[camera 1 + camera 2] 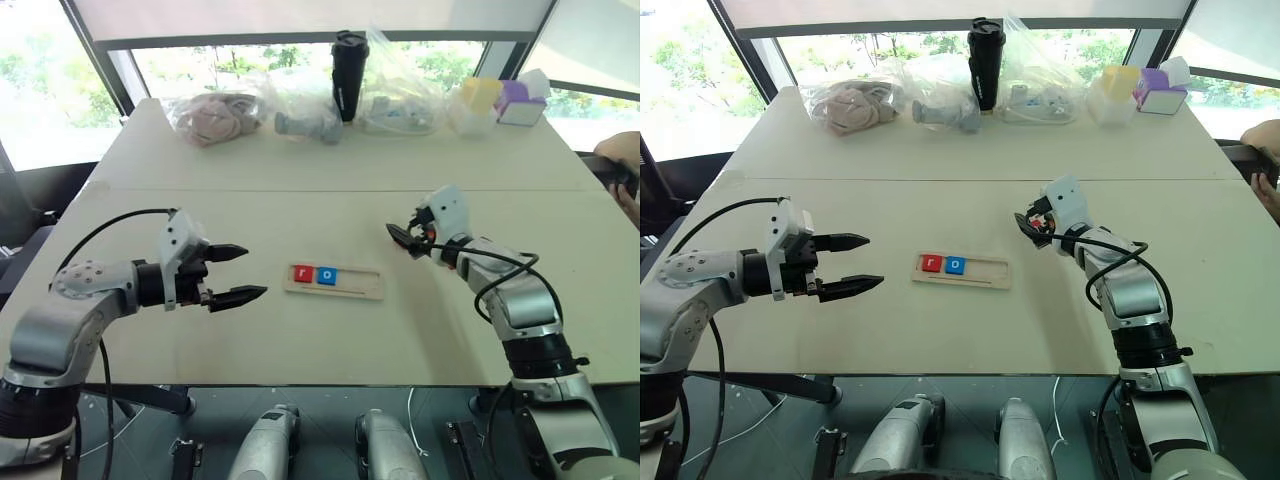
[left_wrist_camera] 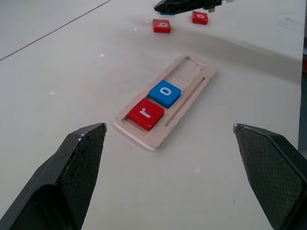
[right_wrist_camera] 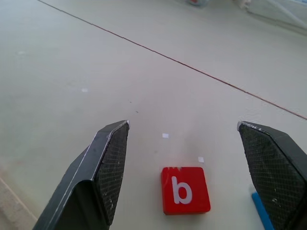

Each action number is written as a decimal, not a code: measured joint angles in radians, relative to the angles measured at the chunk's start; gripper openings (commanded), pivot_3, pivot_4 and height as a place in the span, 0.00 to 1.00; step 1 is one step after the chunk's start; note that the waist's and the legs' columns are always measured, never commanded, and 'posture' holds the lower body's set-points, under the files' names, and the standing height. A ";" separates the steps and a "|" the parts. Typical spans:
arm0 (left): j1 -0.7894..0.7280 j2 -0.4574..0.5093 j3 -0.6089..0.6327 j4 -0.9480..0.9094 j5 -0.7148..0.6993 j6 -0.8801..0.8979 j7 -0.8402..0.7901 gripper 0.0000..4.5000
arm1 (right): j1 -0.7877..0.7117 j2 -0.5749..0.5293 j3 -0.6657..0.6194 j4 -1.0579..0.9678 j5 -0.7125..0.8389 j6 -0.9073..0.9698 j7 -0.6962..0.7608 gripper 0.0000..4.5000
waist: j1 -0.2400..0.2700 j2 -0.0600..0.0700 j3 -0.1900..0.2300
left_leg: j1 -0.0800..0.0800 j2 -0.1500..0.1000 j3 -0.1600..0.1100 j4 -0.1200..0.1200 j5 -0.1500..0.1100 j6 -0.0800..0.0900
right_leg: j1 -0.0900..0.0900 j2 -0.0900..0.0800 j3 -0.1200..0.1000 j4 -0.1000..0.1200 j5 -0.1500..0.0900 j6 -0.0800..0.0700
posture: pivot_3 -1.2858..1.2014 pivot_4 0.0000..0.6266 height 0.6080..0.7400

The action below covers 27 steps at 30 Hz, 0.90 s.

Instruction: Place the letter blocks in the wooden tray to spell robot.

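right gripper [image 3: 182,143] has its jaws spread wide and empty, straddling a small flat red square tile with white letter b [image 3: 185,189] that lies flat on the pale table [image 1: 300,340] just ahead of the fingers; a blue tile edge [image 3: 262,210] sits beside it near one finger. judgement: step in hand is picking the b, so centre the tile between the pads, come down square, don't catch the blue one. left gripper [image 1: 240,273] also wide open, holding nothing, hovering beside the long shallow pale wooden tray [image 1: 362,290]. tray holds the red r tile [image 2: 146,114] and blue o tile [image 2: 165,93] touching at its left end, three slots free; another red tile [image 2: 200,17] lies near the b
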 measured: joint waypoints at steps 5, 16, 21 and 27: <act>-0.001 0.002 -0.006 0.005 0.000 -0.008 0.005 0.99 | -0.004 0.032 -0.014 0.096 0.001 0.016 0.004 0.82 | -0.002 0.000 0.000 | 0.000 0.000 0.001 0.000 0.000 0.000 | 0.000 0.000 0.000 0.000 0.000 0.000 | 0.52 0.24 1.00; 0.019 0.028 -0.019 0.006 0.000 -0.025 0.012 1.00 | -0.048 0.046 -0.007 0.230 -0.036 -0.041 0.043 0.52 | -0.002 0.000 0.000 | 0.000 0.000 0.002 0.000 0.000 -0.001 | 0.000 0.000 0.001 0.000 0.000 0.000 | 0.52 0.24 1.00; 0.017 0.037 -0.019 0.007 -0.001 -0.032 0.013 1.00 | -0.054 0.047 -0.006 0.235 -0.052 -0.043 0.042 0.27 | 0.000 0.000 0.000 | 0.000 0.000 0.002 0.000 -0.001 -0.001 | 0.000 0.000 0.001 0.000 0.000 0.000 | 0.52 0.24 1.00; -0.015 0.037 -0.018 0.030 -0.001 -0.048 0.018 1.00 | -0.052 0.047 -0.011 0.214 -0.054 -0.020 0.027 0.27 | 0.000 0.000 0.000 | 0.000 0.000 0.002 0.000 -0.001 -0.001 | 0.000 0.000 0.001 0.000 0.000 0.000 | 0.52 0.24 1.00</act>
